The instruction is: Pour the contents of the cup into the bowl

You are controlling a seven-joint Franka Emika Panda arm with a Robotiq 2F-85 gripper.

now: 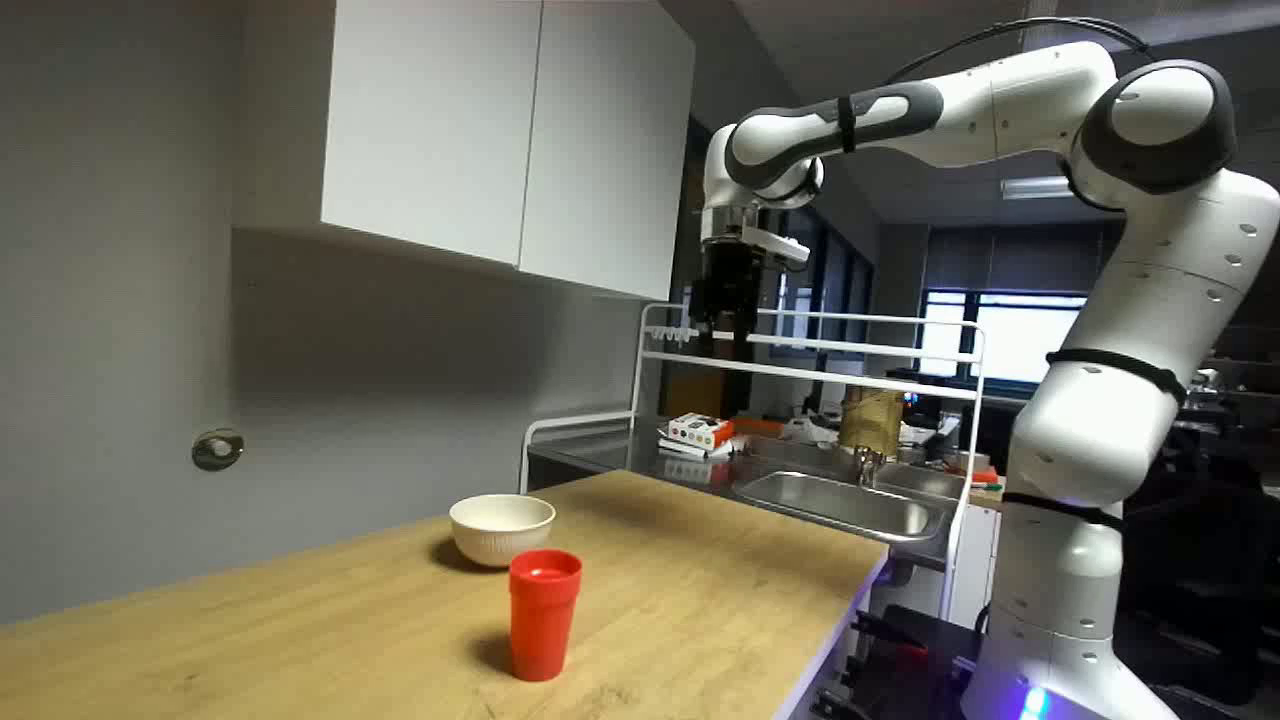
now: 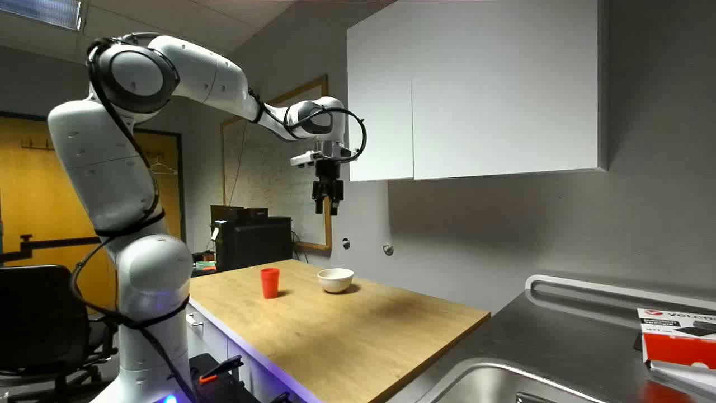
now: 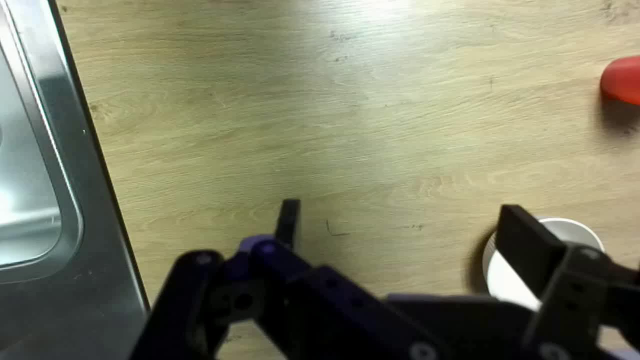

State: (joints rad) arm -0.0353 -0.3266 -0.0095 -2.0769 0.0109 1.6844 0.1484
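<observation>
The red cup (image 1: 543, 620) stands upright on the wooden tabletop in both exterior views (image 2: 269, 284); its contents cannot be seen. The cream bowl (image 1: 498, 540) stands beside it, nearer the wall, also in both exterior views (image 2: 335, 281). My gripper (image 1: 725, 345) hangs high above the table, pointing down, apart from both (image 2: 326, 210). In the wrist view the gripper (image 3: 400, 212) is open, with nothing between its fingers. There the bowl (image 3: 510, 281) shows at lower right, partly hidden by one finger. The cup (image 3: 624, 80) is cut off at the right edge.
The wooden tabletop (image 1: 680, 570) ends beside a dark counter with a metal sink (image 1: 850, 505). A white rack (image 1: 815, 370) stands over the sink. White wall cabinets (image 2: 475, 95) hang above the table's back. A red-and-white box (image 2: 679, 341) lies on the counter.
</observation>
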